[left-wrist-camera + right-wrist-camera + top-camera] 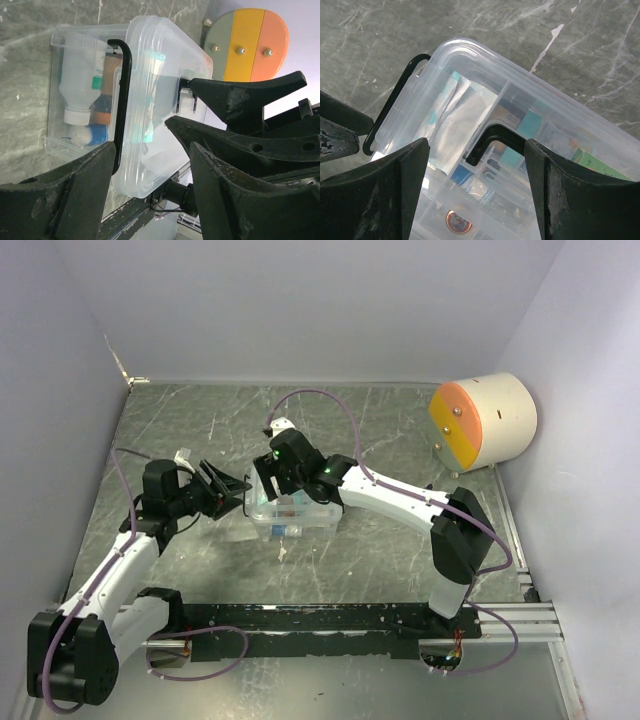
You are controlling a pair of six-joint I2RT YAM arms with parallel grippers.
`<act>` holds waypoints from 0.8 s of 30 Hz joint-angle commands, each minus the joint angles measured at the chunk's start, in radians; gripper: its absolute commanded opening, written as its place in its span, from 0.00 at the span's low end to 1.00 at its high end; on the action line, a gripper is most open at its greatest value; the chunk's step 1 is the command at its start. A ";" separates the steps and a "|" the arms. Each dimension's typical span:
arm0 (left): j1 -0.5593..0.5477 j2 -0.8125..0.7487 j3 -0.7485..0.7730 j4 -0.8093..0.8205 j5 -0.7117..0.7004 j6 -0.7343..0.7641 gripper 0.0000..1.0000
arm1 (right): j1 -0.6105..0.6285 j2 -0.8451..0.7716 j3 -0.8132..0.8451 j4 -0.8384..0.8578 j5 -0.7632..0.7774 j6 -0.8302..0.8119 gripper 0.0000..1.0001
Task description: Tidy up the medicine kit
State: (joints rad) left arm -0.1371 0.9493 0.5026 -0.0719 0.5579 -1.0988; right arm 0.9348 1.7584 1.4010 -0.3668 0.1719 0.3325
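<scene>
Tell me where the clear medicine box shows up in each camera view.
Top view: medicine box in the middle of the picture.
Left wrist: upper left to middle, end wall toward the camera.
Right wrist: fills the middle and lower right.
Shared landmark: black latch on the box's end, in both wrist views.

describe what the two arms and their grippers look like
The left arm and right arm have white links, black joints and a looping purple cable. The left gripper and right gripper are black, with wedge-shaped, scuffed fingers. The right wrist shows green lights.
</scene>
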 commanded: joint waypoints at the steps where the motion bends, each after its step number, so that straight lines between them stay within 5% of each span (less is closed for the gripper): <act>1: -0.040 0.021 0.032 0.001 0.008 0.021 0.70 | -0.007 0.086 -0.055 -0.113 -0.051 0.043 0.76; 15: -0.092 0.077 0.193 -0.247 -0.143 0.242 0.51 | -0.009 0.088 -0.068 -0.109 -0.046 0.061 0.74; 24: -0.106 0.098 0.151 -0.135 -0.052 0.197 0.41 | -0.009 0.089 -0.080 -0.097 -0.052 0.070 0.73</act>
State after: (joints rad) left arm -0.2226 1.0378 0.6621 -0.2874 0.4469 -0.8898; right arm 0.9257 1.7634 1.3941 -0.3370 0.1761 0.3573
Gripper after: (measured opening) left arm 0.421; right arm 0.733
